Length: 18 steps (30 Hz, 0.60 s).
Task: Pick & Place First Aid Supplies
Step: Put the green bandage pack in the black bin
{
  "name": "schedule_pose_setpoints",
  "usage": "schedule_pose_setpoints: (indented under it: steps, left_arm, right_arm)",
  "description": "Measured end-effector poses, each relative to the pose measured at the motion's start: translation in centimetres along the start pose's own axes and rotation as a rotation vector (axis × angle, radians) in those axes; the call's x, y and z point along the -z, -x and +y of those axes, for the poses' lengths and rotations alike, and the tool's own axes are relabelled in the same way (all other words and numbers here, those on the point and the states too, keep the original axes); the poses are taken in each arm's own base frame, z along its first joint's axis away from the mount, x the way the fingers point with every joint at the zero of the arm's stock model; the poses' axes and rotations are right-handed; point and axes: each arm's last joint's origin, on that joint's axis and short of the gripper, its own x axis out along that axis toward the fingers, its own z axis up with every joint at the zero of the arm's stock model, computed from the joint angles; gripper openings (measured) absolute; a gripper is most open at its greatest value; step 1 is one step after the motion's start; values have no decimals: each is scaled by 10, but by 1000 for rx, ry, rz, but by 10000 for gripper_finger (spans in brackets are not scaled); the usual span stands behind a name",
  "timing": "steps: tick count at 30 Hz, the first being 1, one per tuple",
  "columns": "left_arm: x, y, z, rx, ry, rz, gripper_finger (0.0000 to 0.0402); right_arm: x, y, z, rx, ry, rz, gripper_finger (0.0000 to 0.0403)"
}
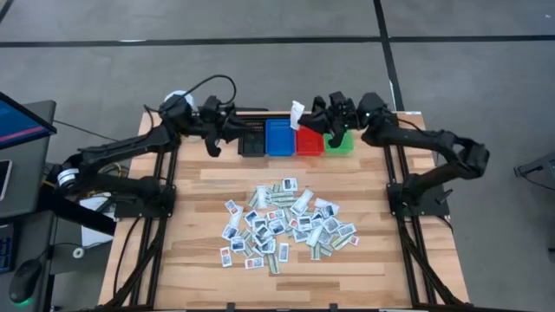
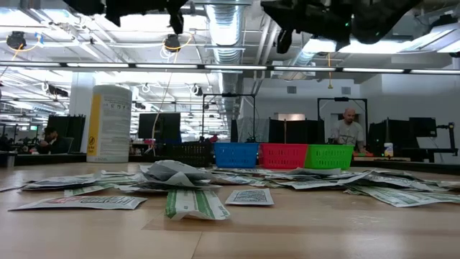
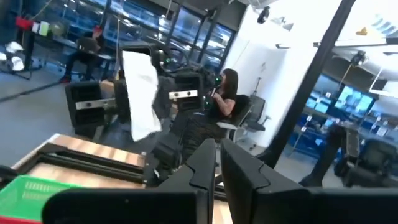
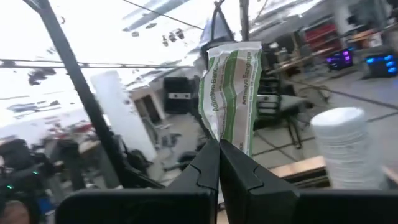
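White-and-green packet [image 4: 231,93] is pinched upright between the closed fingers of the right gripper [image 1: 305,120], held above the red bin [image 1: 309,141] at the table's far edge. The left gripper [image 1: 213,146], fingers pressed together and empty, hovers beside the black bin [image 1: 251,139]. Remaining packets [image 1: 282,224] lie heaped mid-table.

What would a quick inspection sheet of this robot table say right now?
Surface: wooden table, bare around the pile.
Job's things: packets heaped mid-table; one green-striped packet held aloft.
Clutter: black bin, blue bin, red bin and green bin in a row; white tub at the far left corner.
Grippers: right gripper shut on the packet above the bins; left gripper shut, empty, beside the black bin.
Cables: black cable looping over the left arm.
Surroundings: seated person behind the table.
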Motion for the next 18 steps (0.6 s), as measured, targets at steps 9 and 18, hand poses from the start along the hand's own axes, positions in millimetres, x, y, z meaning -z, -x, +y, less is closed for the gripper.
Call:
schedule_pose_setpoints:
  steps: [9,18]
  left_arm:
    - [10,-12,17,-13,31,-13,27]
    - [22,-19,32,-28,103,12,80]
  right_arm:
    - [16,-13,-7,-61,1,-8,0]
    - [27,-22,-3,-94,-8,4,0]
